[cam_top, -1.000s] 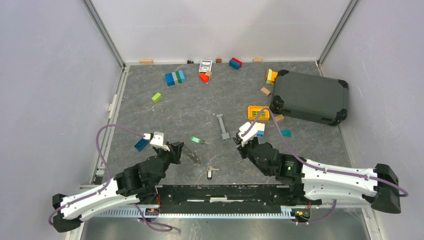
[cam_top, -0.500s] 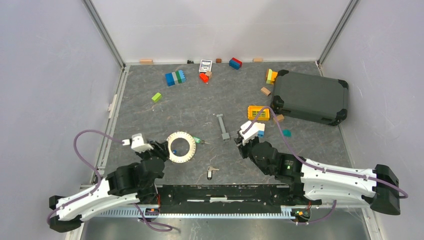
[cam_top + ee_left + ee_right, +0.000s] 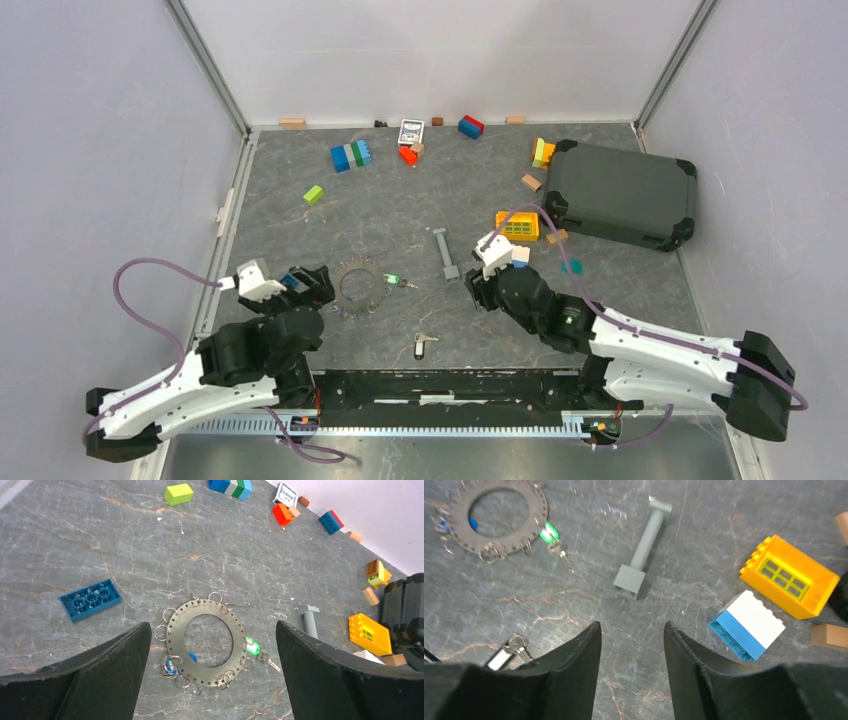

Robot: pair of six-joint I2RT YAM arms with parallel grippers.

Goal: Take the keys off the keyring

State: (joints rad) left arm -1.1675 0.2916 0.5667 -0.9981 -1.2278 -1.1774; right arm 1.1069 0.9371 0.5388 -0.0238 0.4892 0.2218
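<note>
The keyring (image 3: 175, 639) is a flat grey perforated metal ring with several small wire loops, lying on the table (image 3: 360, 302). A green-headed key (image 3: 253, 645) hangs at its right edge and a blue-headed one (image 3: 171, 666) at its lower left. My left gripper (image 3: 212, 624) is wide open, its fingers either side of the ring and apart from it. A separate key with a white tag (image 3: 424, 343) lies nearer the arms' bases. My right gripper (image 3: 631, 625) is open over bare table, right of that loose key (image 3: 509, 652); the keyring (image 3: 538, 510) is at its far left.
A long grey bar (image 3: 445, 253) lies between the grippers. A yellow grid block (image 3: 517, 225), a blue-and-white brick (image 3: 749, 625) and a dark case (image 3: 620, 195) sit to the right. A flat blue plate (image 3: 90, 599) is left of the ring. Loose bricks line the back.
My left gripper has gone from shut to wide open and drawn back to the left, leaving the keyring flat on the table. My right gripper has opened wider and moved slightly down.
</note>
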